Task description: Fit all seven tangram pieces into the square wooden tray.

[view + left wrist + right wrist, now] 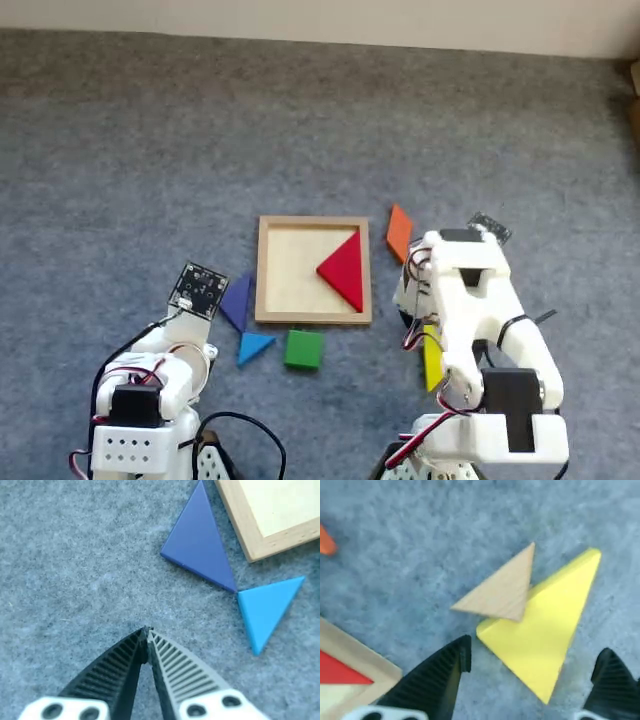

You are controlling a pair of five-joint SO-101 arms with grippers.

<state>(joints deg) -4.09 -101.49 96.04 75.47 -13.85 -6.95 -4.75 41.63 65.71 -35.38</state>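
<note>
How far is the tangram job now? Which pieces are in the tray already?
Done: only the red triangle lies in the wooden tray. In hand: nothing is gripped; the right jaws stand open around the yellow triangle, which a plain wooden triangle touches. The left jaws are shut over bare carpet. Left: those two, the orange piece, dark blue triangle, light blue triangle and green square.

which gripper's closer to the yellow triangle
Right. The right gripper is open over the yellow triangle; the left gripper is shut beside the dark blue triangle, across the tray.
</note>
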